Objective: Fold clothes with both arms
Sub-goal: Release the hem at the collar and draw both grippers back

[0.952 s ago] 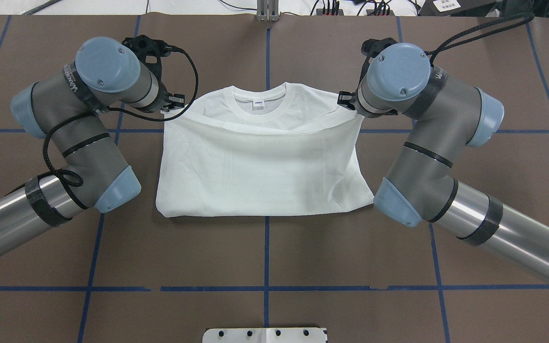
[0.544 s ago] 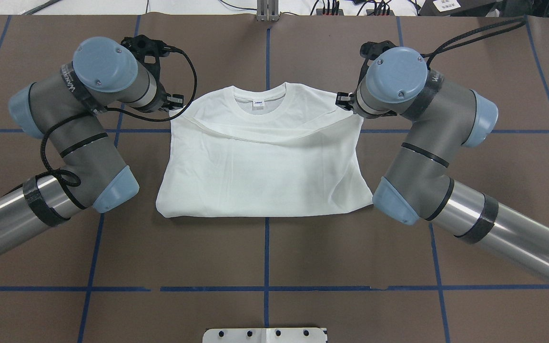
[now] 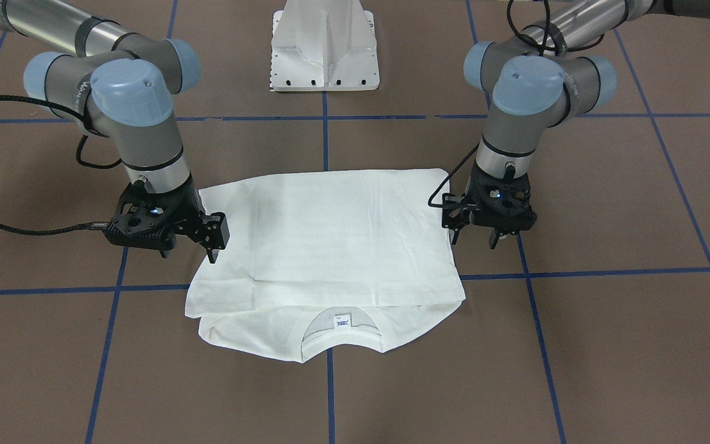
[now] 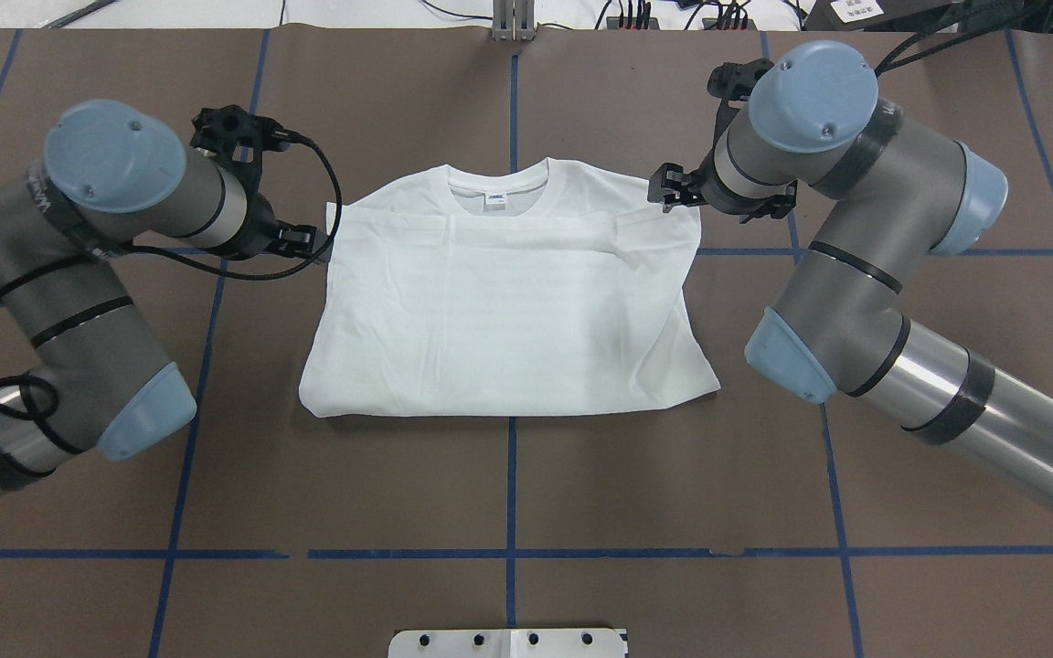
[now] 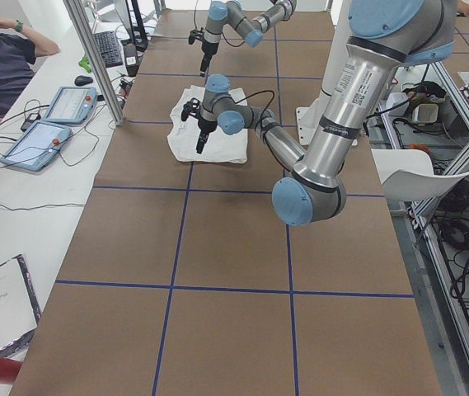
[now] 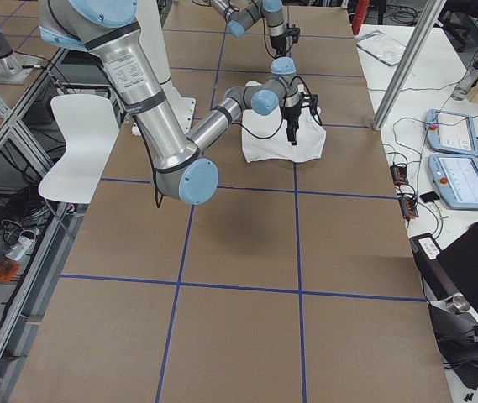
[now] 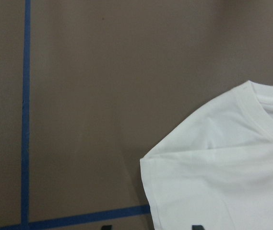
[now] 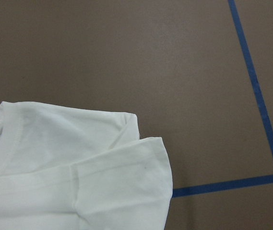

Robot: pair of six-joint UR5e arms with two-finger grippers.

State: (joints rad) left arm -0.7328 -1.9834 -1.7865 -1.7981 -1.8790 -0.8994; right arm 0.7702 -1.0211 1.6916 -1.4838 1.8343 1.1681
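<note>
- The T-shirt (image 4: 508,311) lies folded double at mid-table (image 4: 508,493), its top layer stopping short of the collar (image 4: 497,194), which squares the fold.
- The left gripper (image 3: 474,242) and right gripper (image 3: 188,254) flank its shoulder corners, both spread wide and empty.

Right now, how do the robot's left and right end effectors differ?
The left end effector hangs just off the T-shirt's side edge; the right end effector overlaps its shoulder corner. In the overhead view the left one sits lower, the right one higher, level with the collar. Both are black, open and hold nothing.
</note>
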